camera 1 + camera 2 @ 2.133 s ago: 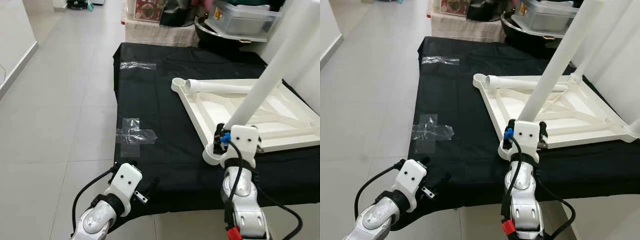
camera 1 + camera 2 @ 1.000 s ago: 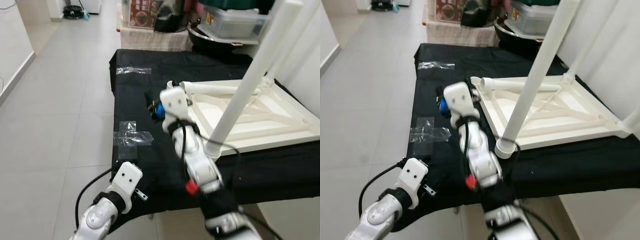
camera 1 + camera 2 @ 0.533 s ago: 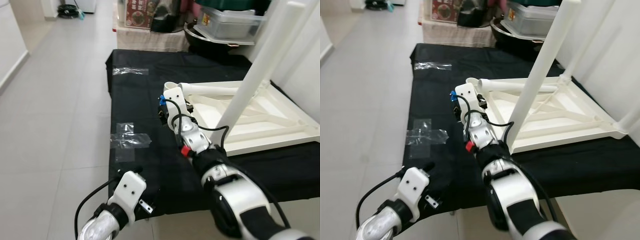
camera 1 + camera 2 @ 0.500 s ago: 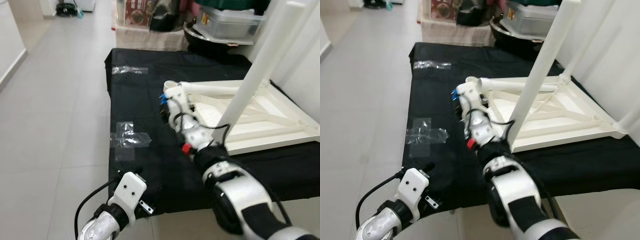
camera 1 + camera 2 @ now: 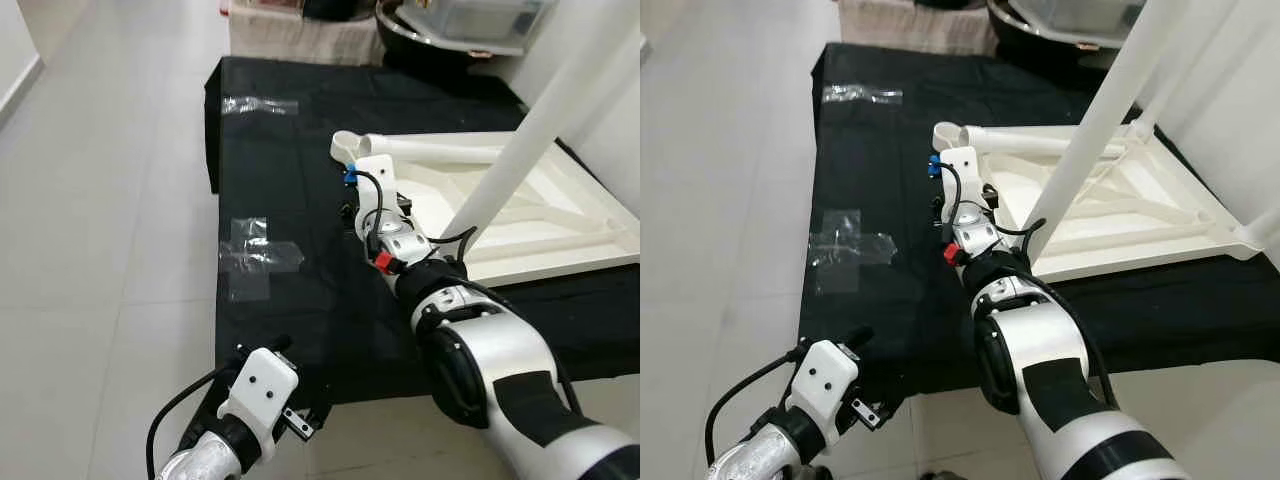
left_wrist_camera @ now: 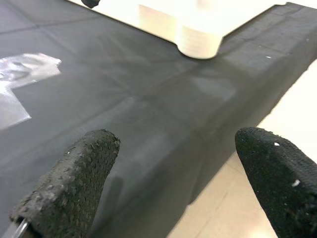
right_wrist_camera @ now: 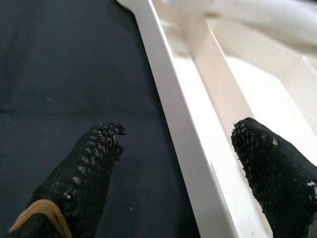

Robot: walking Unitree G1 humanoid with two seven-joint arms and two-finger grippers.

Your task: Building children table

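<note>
Now right hand (image 7: 181,163) is empty, straddling tabletop (image 7: 198,134) edge.

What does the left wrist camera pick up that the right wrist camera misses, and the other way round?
Left wrist alone: clear tape stuck on the cloth, the round corner socket of the upturned table, the cloth's edge falling to pale floor, and the open left end effector.

Right wrist alone: the table frame's rim close up, its inner ribs, a loose white leg lying across the frame, and the open right end effector straddling the rim.

Both: the black cloth, white table plastic, and two open black fingers.
</note>
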